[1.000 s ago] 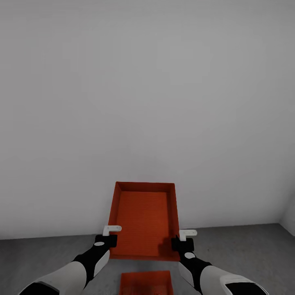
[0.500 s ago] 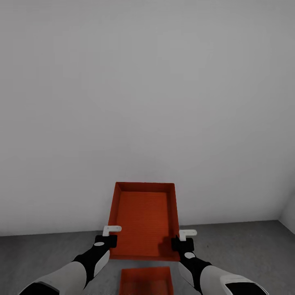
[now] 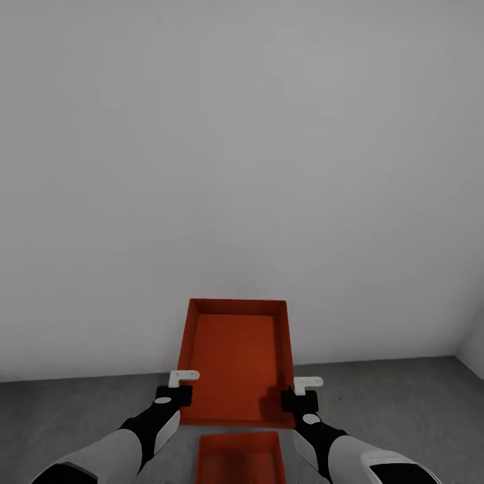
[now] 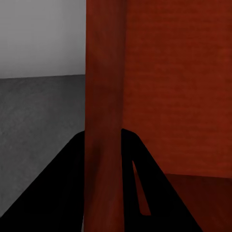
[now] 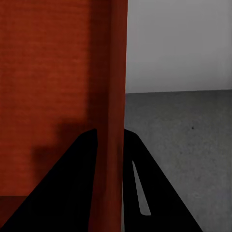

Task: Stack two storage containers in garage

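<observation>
I hold one red-orange storage container (image 3: pixel 235 359) level in front of me, open side up. My left gripper (image 3: pixel 176 390) is shut on its left wall and my right gripper (image 3: pixel 300 393) on its right wall. In the left wrist view, that wall (image 4: pixel 104 121) stands between the black fingers (image 4: pixel 63 193). The right wrist view shows the other wall (image 5: pixel 111 96) pinched the same way. The second storage container (image 3: pixel 240 460) rests on the dark grey floor (image 3: pixel 403 417) directly below the held one, partly cut off by the frame's edge.
A bare pale grey wall (image 3: pixel 242 134) rises close ahead, just beyond the held container. A corner with another wall (image 3: pixel 474 346) shows at the far right. Rough grey floor spreads to both sides of the containers.
The floor, wall line and lower container have slid upward in the head view, while the held container kept its place. The gap between the two containers has narrowed.
</observation>
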Robot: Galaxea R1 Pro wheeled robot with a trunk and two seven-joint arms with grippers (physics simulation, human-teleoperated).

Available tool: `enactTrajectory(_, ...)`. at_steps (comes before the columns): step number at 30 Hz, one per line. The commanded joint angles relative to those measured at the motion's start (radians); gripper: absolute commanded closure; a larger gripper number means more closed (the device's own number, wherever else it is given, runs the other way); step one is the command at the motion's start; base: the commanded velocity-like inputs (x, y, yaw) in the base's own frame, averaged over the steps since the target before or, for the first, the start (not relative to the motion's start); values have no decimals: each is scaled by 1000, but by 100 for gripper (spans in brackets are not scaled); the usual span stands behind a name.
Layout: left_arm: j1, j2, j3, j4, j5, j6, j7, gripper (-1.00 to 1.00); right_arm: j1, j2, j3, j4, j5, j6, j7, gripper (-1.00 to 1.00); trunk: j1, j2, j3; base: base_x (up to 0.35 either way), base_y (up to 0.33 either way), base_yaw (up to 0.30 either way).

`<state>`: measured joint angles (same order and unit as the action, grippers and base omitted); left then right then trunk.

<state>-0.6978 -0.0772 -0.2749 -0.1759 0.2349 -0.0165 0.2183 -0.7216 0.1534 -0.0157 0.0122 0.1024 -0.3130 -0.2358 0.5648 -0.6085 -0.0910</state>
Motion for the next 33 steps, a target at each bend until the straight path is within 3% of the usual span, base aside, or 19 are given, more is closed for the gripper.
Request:
enactTrajectory(1, -2, -1, 34, 1, 84, 0, 9, 100, -1, 0, -26, -1, 2, -6, -8, 100, 0, -2, -3, 0, 0, 0)
enactTrajectory(33, -2, -1, 35, 2, 84, 1, 9, 100, -1, 0, -27, -1, 2, -12, -8, 100, 0, -2, -54, 0, 0, 0)
